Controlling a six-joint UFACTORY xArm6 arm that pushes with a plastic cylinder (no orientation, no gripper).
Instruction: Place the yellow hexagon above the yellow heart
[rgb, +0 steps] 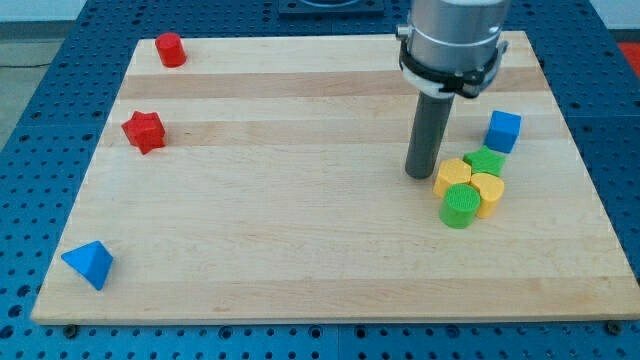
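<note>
The yellow hexagon (453, 176) lies at the view's right, touching the yellow heart (488, 192) on its right. A green block (485, 161) sits just above them and a green cylinder (460, 206) just below, all in one tight cluster. My tip (419, 174) rests on the board just left of the yellow hexagon, very close to it or touching it. The dark rod rises from there to the grey arm body at the view's top.
A blue cube (503, 131) lies up and right of the cluster. A red cylinder (170, 49) is at the top left, a red star (144, 131) below it, and a blue pyramid (89, 264) at the bottom left. The wooden board (300, 230) lies on a blue perforated table.
</note>
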